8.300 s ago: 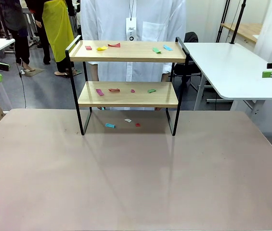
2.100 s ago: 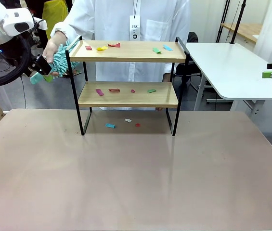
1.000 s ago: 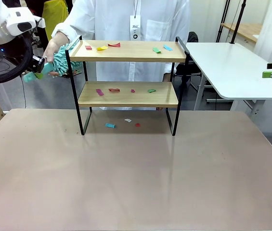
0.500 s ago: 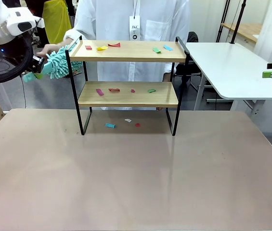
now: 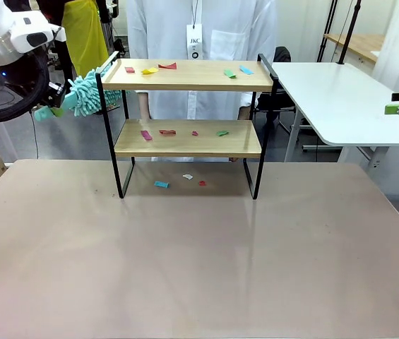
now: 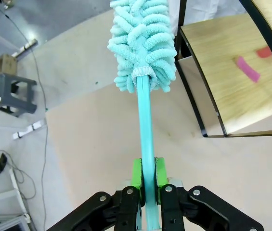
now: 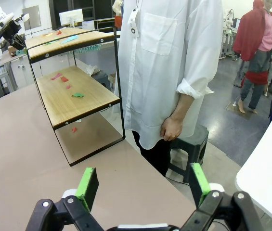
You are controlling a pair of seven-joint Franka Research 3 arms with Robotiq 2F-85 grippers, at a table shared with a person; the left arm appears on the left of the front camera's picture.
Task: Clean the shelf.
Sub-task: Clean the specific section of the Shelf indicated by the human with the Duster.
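The small two-tier shelf [image 5: 192, 78], two light wood boards in a thin black metal frame with raised end rails, stands at the far middle of the large tan tabletop [image 5: 199, 268], directly in front of a person in a white shirt [image 5: 220, 28]. Small coloured paper scraps [image 5: 150, 70] lie scattered on the top board, on the lower board, and on the tabletop under the frame. The left gripper [image 6: 146, 173] is clamped narrowly on the thin handle of a teal fluffy duster [image 6: 143, 43], whose head sits just outside the shelf's left end rail at top-board height; whether it touches the rail I cannot tell. The right gripper [image 7: 143, 185] hangs well apart at the right, its green pads spread wide, holding nothing. A white table [image 5: 340, 99] stands behind the shelf's right end. The near stretch of tabletop is bare.
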